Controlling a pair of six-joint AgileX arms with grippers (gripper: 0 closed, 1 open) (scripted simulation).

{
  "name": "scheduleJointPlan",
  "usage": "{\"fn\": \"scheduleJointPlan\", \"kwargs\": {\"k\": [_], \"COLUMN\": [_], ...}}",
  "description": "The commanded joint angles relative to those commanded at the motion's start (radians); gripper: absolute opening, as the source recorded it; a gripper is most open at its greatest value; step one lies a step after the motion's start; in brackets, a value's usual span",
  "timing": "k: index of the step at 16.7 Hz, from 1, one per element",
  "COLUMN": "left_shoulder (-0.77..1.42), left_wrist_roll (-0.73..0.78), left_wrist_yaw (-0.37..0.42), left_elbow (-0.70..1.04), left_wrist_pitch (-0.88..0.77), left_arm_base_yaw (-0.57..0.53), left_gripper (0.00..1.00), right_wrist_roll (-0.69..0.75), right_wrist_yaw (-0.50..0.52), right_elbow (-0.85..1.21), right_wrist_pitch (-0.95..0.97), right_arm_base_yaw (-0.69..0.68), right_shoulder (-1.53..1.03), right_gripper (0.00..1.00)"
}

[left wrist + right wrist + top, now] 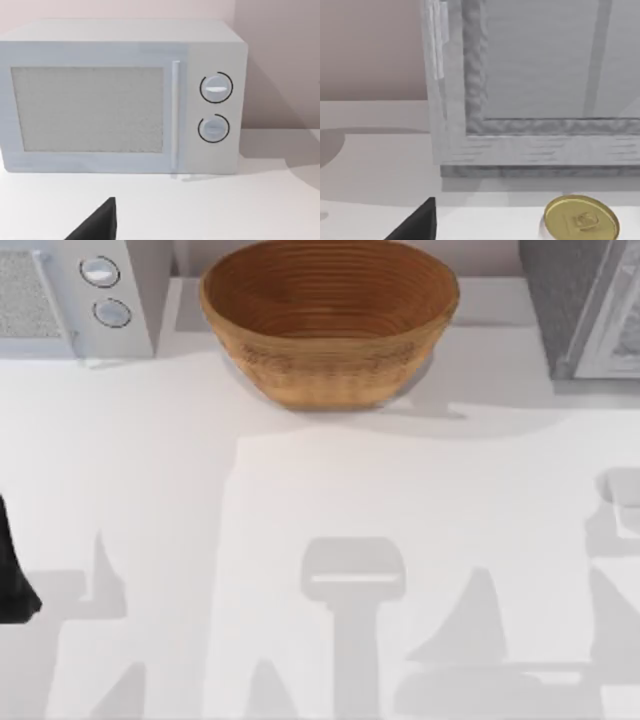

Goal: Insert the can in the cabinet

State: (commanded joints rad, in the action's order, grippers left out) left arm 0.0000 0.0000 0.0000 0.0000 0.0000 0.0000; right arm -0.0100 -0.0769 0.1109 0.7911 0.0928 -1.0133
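The can (581, 220) shows its round gold top on the white table, just in front of the cabinet. The grey cabinet (530, 100) rises close behind it, with a pale frame along its lower edge, and it also stands at the table's back right corner (585, 305). A dark part of my right gripper (417, 224) is visible beside the can and apart from it. A dark part of my left gripper (97, 224) hangs over the table in front of the microwave. My left arm (12, 585) sits at the table's left edge.
A white microwave (120, 100) with two round knobs stands at the back left corner (75, 295), door shut. A brown woven basket (330, 320) sits at the back middle. Arm shadows fall across the white tabletop (300, 490).
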Motion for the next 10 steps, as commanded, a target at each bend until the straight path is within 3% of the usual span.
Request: {"fn": "scheduleJointPlan", "kwargs": {"k": [10], "left_shoulder": [0.000], "left_wrist_roll": [0.000], "left_wrist_yaw": [0.000], "left_elbow": [0.000], "left_wrist_pitch": [0.000], "left_arm_base_yaw": [0.000], "left_gripper": [1.00], "right_wrist_roll": [0.021], "right_wrist_yaw": [-0.056], "right_elbow": [0.086], "right_wrist_pitch": [0.593], "right_arm_base_yaw": [0.069], "right_shoulder": [-0.752], "right_gripper": [1.00]}}
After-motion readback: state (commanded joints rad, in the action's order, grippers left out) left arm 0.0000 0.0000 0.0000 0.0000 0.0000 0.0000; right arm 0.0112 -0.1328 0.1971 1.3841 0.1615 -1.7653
